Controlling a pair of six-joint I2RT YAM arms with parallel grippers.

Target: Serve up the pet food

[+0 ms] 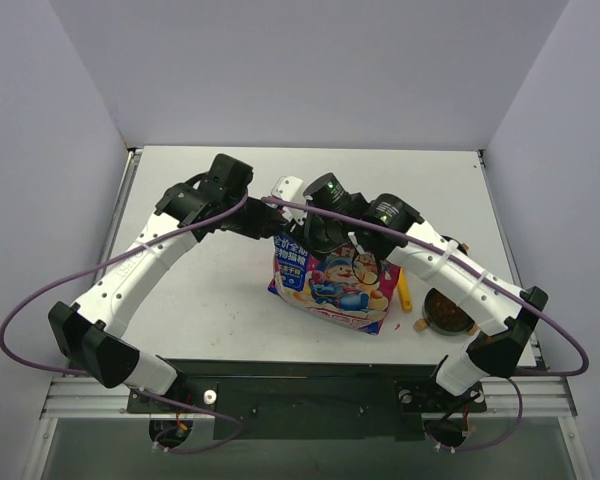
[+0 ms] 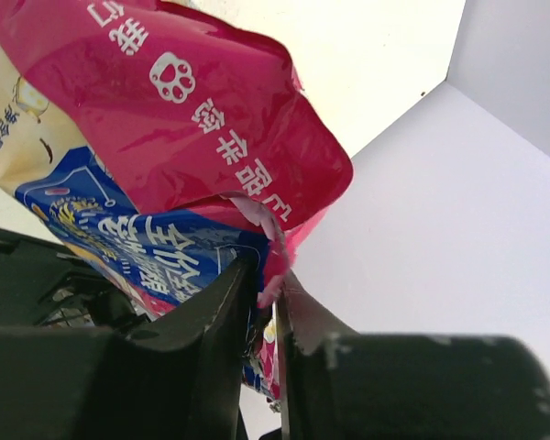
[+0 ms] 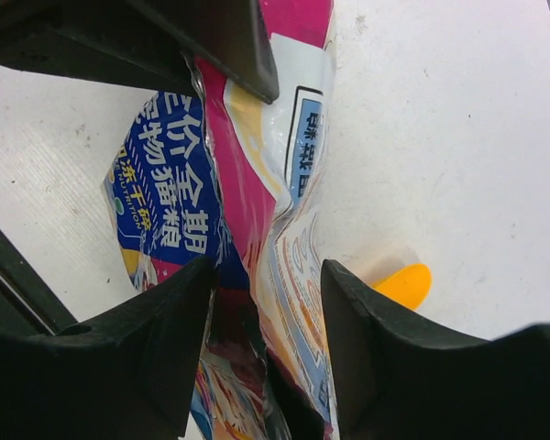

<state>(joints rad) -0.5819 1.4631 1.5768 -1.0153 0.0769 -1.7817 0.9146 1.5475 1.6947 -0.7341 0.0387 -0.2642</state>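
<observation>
Pet food, brown kibble, shows in the black bowl well right of the fingers. The left gripper pinches the top edge of the cartoon-printed bag. The right gripper straddles it, grip uncertain. Best pulled apart slowly, bag upright.

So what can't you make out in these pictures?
Inside the pet food bag: top view, left arm and right arm cover its mouth.
Bowl: top view, right arm covers part; brown contents too small to identify.
Yellow tool: right wrist view, gripper finger hides all but its tip.
Right gripper: right wrist view, contact with bag unclear.
</observation>
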